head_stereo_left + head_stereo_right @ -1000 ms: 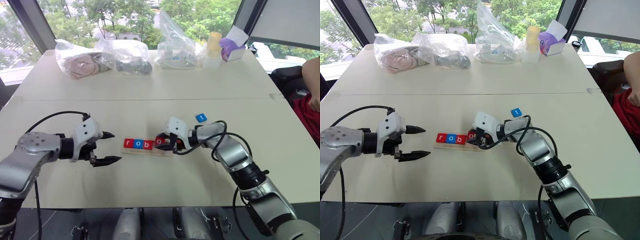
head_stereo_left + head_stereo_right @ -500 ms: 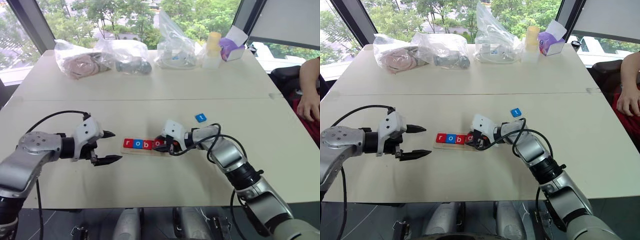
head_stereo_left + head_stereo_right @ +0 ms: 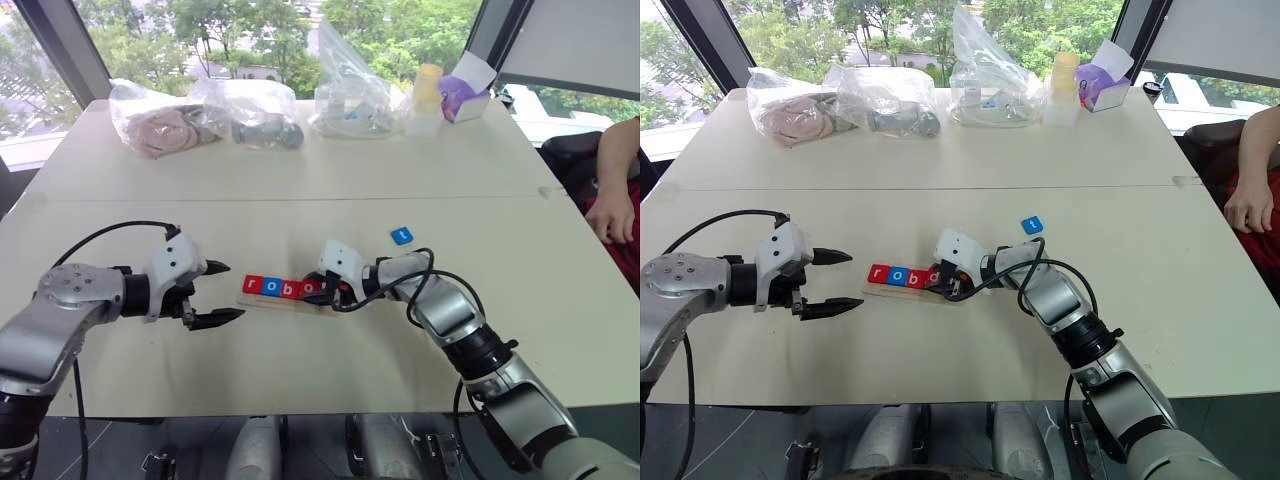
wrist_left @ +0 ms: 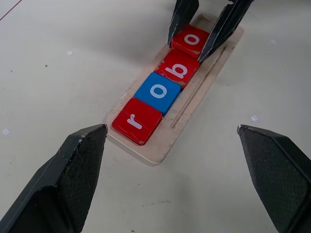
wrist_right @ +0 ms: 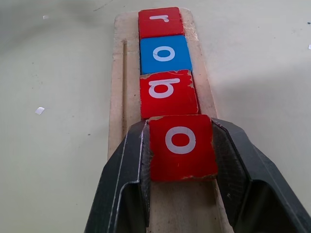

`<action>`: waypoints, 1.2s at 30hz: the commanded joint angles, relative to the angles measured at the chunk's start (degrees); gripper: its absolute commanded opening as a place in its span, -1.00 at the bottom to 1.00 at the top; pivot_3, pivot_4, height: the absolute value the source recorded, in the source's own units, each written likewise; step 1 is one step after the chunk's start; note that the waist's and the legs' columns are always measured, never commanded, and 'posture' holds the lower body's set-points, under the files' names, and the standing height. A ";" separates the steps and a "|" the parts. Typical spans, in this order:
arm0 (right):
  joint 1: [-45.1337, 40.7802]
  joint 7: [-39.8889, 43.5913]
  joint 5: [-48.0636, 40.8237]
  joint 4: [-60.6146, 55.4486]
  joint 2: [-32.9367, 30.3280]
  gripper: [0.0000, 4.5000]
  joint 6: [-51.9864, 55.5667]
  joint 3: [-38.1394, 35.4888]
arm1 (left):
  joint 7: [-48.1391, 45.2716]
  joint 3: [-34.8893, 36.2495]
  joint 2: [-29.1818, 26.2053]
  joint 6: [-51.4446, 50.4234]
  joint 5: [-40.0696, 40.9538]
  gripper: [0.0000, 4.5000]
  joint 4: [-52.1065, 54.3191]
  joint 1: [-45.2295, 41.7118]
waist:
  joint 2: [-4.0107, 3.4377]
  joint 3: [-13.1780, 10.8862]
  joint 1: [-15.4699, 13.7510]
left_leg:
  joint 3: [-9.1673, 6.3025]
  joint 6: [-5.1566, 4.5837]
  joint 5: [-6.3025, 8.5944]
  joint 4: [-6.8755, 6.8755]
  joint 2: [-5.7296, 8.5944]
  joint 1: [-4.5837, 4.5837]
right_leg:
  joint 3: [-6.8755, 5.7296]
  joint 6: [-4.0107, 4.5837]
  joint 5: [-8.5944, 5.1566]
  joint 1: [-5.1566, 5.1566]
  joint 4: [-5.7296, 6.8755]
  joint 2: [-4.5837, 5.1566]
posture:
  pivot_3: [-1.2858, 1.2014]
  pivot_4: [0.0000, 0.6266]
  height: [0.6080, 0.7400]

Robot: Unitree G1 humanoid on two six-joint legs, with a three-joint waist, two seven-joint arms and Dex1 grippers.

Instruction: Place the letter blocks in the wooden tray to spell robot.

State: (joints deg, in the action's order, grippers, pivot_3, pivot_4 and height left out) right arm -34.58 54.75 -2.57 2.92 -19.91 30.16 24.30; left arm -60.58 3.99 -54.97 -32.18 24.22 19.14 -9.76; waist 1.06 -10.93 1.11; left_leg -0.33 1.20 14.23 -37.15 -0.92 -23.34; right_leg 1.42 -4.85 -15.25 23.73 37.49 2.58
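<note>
Near the middle of the left eye view, the wooden tray [image 3: 285, 296] lay on the pale desk [image 3: 300, 190], its long axis running left to right. Four letter blocks sat in it in a touching row: a red r [image 4: 137, 121], a blue o [image 4: 158, 92], a red b [image 4: 177, 67] and a second red o [image 5: 181, 147]. The right tool [image 5: 180, 160] was closed on that red o, one black finger [image 5: 124, 187] pressed against each side of the tile, which lay in the tray touching the b. The tray's slot beyond it was bare wood. The blue t block [image 3: 401, 236] lay by itself on the desk, up and to the right of the tray, apart from it. The left tool [image 3: 215, 295] hovered left of the tray's r end with its fingers spread wide and holding nothing. Clear plastic bags [image 3: 200, 115] lined the top of the frame, and a person's hand [image 3: 612, 215] showed at the right edge.
</note>
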 commanded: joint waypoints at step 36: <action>8.50 -35.91 -2.16 -5.74 2.33 0.64 9.73 -26.80 | 7.39 -10.56 22.87 2.30 0.28 1.00 -9.74 -23.34 | 0.00 0.04 0.02 | 0.06 0.00 0.00 -0.01 0.11 -0.01 | 0.04 -0.08 0.05 -0.02 0.04 -0.09 | 0.03 -0.52 1.00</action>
State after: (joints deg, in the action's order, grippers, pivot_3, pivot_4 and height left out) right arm -25.46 18.91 -4.71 -2.71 -17.81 41.46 -2.79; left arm -52.61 -6.54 -32.32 -31.51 24.87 9.50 -31.91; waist 1.05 -10.89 1.13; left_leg -0.27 1.19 14.22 -37.17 -0.81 -23.35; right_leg 1.46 -4.93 -15.20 23.70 37.53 2.48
